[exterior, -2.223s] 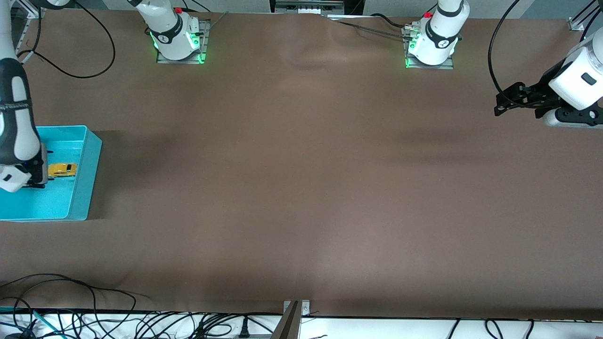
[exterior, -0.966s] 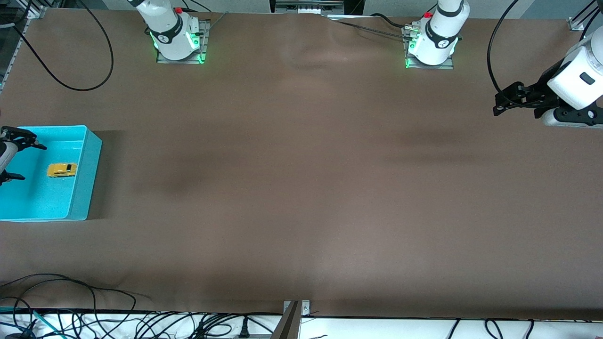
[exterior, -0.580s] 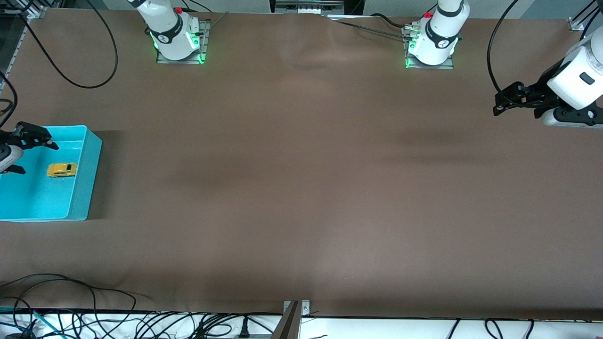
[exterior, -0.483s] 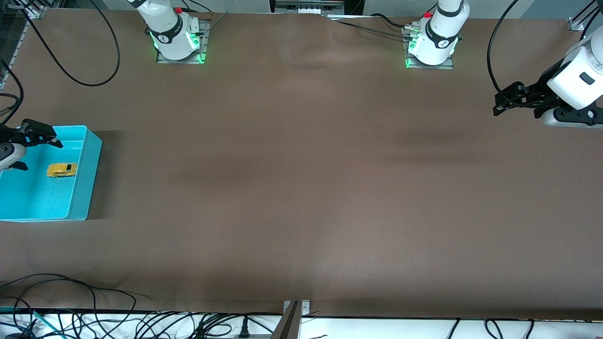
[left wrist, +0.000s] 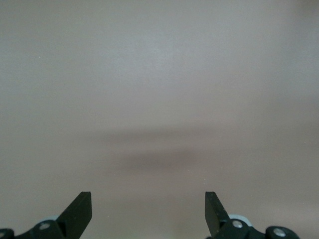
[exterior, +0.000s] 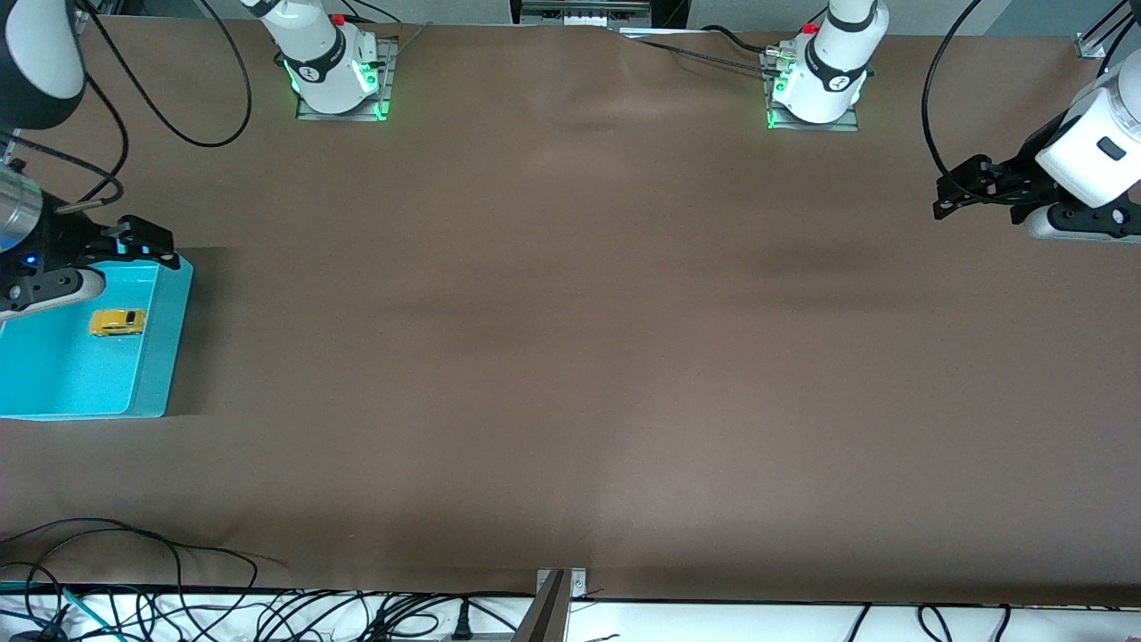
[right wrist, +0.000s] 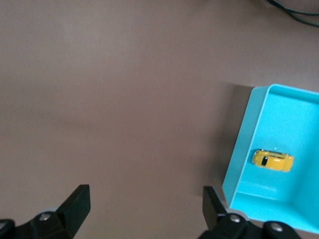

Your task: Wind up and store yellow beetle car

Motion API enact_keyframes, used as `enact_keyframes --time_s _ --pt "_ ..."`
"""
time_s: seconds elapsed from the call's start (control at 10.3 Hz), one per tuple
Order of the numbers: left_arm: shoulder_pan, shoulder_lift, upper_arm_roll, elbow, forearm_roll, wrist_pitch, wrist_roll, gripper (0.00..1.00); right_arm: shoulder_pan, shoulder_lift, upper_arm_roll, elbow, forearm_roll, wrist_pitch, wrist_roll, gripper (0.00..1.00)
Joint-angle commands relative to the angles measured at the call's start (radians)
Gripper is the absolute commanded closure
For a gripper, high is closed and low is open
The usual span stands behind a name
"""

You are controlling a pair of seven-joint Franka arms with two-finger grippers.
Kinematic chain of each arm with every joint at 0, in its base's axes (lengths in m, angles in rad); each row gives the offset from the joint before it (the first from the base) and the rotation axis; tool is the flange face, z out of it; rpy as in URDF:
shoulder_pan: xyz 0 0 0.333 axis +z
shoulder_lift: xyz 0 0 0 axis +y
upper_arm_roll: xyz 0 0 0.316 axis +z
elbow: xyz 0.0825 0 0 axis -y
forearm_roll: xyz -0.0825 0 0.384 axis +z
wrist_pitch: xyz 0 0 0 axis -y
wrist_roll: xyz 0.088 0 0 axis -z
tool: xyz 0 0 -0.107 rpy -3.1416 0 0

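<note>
Beetle car resting in the teal bin

Table [exterior: 570, 357] covered in brown sheeting spans the front view. At the right arm's end sits a turquoise bin [exterior: 169, 357]. The right gripper [exterior: 143, 245] hangs over the bin's corner farthest from the front camera, fingers spread wide apart and empty. The left gripper [exterior: 949, 192] waits over bare tabletop at the left arm's end, its fingers [left wrist: 79, 209] parted with nothing between them. Inside the bin, on its floor, lies the yellow beetle car [exterior: 118, 322], upright on its wheels. Its long axis runs along the table's length, parallel to the front edge; which end is the nose cannot be told.
</note>
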Motion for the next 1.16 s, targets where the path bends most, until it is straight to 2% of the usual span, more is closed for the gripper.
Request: enact_keyframes --time_s 0.0,0.39,1.06 --pt "0.001 0.013 -0.001 0.033 -0.010 -0.024 -0.008 0.00 0.017 -0.107 -0.003 -0.099 -0.004 0.013 0.110 0.00" --pt "0.001 0.013 -0.001 0.033 -0.010 -0.024 -0.008 0.00 0.026 -0.174 0.006 -0.144 0.005 0.004 0.165 0.00" --pt "0.001 0.013 -0.001 0.033 -0.010 -0.024 -0.008 0.00 0.026 -0.184 0.004 -0.143 0.004 0.003 0.164 0.00"
